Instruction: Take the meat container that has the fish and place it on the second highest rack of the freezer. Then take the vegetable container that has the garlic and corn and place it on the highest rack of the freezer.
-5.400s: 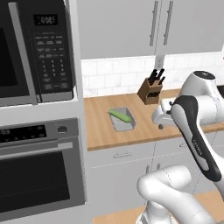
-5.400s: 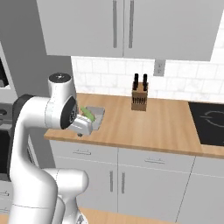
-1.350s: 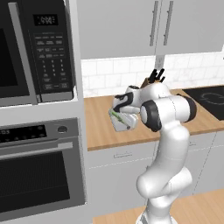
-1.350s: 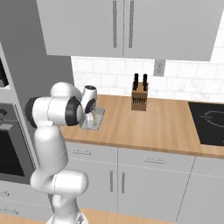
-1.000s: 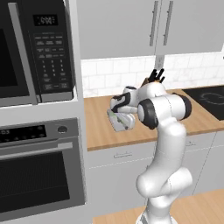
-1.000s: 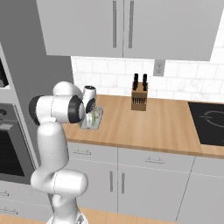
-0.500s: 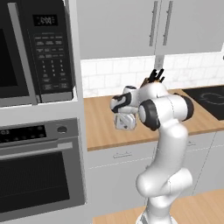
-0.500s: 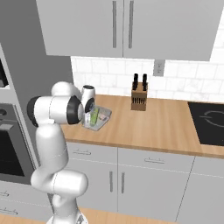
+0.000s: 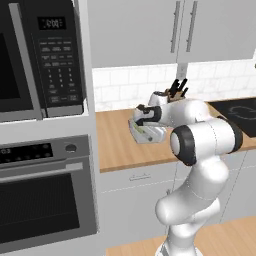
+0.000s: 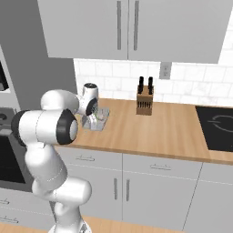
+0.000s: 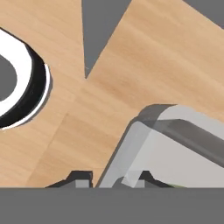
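Tool clamped on near rim of light-grey vegetable container, tray tilted just above wooden counter

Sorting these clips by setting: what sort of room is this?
A rendered home kitchen: a microwave above a built-in oven, a wooden counter with a knife block, and a cooktop.

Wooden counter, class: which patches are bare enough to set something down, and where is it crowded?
The counter is bare between the vegetable container and the cooktop, in front of the knife block. It is crowded at its left end, where the gripper clamps that container.
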You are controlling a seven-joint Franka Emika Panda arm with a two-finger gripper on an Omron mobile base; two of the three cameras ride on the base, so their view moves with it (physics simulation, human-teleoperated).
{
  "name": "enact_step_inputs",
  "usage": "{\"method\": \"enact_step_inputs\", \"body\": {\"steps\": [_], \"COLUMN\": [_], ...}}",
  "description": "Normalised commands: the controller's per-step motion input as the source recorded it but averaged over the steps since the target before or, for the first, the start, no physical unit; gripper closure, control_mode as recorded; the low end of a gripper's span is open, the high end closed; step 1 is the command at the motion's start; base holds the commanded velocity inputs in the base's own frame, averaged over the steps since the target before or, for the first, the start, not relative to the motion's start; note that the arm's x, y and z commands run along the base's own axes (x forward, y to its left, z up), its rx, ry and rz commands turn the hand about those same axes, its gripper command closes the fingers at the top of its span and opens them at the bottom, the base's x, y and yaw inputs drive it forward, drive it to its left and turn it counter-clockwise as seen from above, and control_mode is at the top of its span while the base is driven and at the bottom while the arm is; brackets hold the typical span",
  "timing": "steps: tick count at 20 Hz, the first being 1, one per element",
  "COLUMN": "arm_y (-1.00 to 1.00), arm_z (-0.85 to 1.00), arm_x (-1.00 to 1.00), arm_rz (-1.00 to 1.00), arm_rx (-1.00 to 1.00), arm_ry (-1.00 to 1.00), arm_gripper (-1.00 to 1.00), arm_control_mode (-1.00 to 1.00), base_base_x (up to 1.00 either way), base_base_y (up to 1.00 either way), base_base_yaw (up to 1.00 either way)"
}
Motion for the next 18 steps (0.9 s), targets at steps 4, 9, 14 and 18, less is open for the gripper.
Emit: {"method": "enact_step_inputs", "body": {"steps": [4, 9, 14, 18], "arm_y": [-0.28, -0.34, -0.37, -0.24], "arm_z": [0.93, 0.83, 0.68, 0.65], "arm_x": [-0.6, -0.85, -0.96, -0.89], "arm_rz": [0.28, 0.33, 0.41, 0.47], "arm_rx": [-0.07, -0.12, -0.18, -0.19], "arm_ry": [-0.14, -0.19, -0.2, -0.16], "arm_gripper": [1.0, 1.0, 1.0, 1.0], "arm_control_mode": [-1.0, -1.0, -1.0, -1.0], "base_base_x": [0.0, 0.0, 0.0, 0.0], "base_base_y": [0.0, 0.0, 0.0, 0.0], "base_base_yaw": [0.0, 0.0, 0.0, 0.0]}}
